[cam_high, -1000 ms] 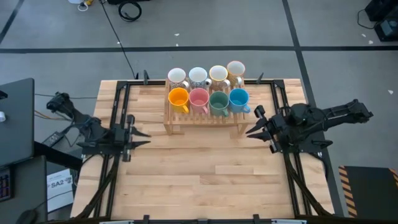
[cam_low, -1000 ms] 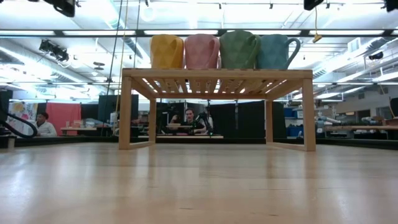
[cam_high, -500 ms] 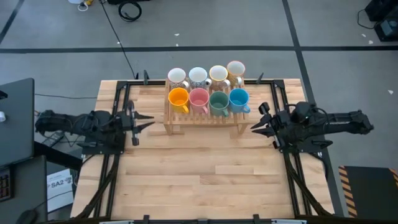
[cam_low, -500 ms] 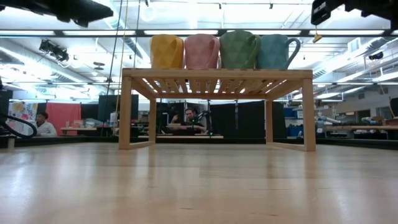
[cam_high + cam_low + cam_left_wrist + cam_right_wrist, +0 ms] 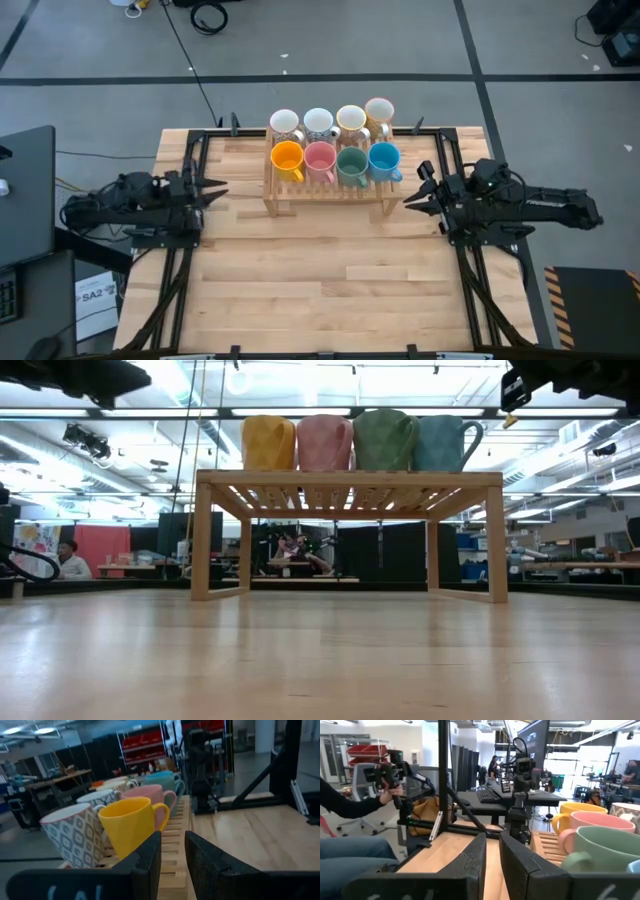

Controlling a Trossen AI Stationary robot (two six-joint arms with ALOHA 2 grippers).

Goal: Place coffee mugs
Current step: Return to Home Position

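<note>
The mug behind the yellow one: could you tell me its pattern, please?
Mug: grey diamonds on white; left wrist view shows it best.

The front row on the pale wooden shelf [image 5: 330, 190] was made up of a yellow-orange mug [image 5: 287, 157], a pink mug [image 5: 319, 157], a muted green mug [image 5: 351, 161] and a bright blue mug [image 5: 384, 157]. Behind them, a diamond-patterned mug [image 5: 75, 832] was marked in grey on white, and a dark-patterned mug [image 5: 100, 797] was dotted with small dark marks on white. A cream mug [image 5: 351, 120] and a tan-sided mug [image 5: 379, 110] were also seen. The surface [image 5: 320, 280] was laid in light planks of mixed honey and pale tones. The left tool [image 5: 173, 836] and the right tool [image 5: 492, 836] were finished in black. The floor [image 5: 100, 60] was grey, crossed by dark lines.
</note>
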